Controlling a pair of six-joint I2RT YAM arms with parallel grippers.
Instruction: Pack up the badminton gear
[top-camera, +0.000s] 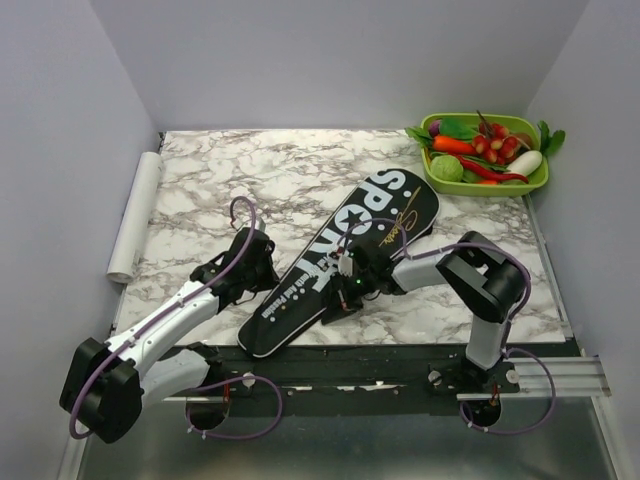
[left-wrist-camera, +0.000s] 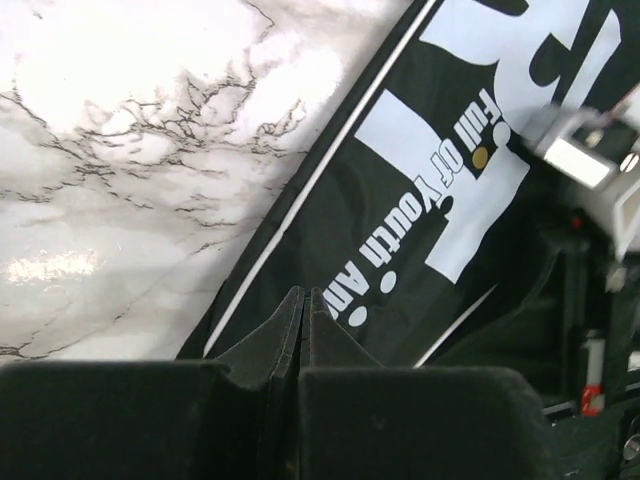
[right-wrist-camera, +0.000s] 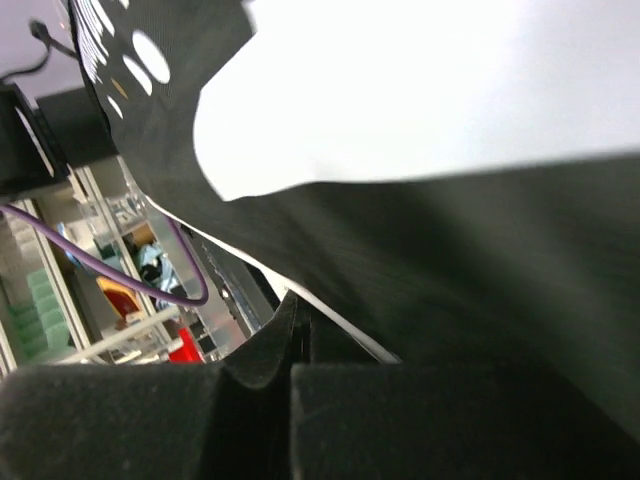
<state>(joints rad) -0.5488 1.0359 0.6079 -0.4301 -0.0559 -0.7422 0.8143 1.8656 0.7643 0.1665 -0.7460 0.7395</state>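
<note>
Found cover (top-camera: 315, 265) lying diagonal between grippers. Saw no rackets; judged them probably inside already. Noted left gripper (left-wrist-camera: 303, 295) fingers pressed together at cover's left edge, right gripper (right-wrist-camera: 297, 300) likewise at right edge; couldn't tell whether pinching fabric. Judged fastening still undone.

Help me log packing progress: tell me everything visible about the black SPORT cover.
The black cover is a long teardrop of matte fabric with white edge piping, lettered "SPORT" and "Full of Youth" in white. It lies diagonally on the marble table, wide end far-right, narrow end near the arm bases. The right gripper, shut, seems to pinch its edge. The left gripper, shut, sits at the opposite edge. No racket shows.
</note>
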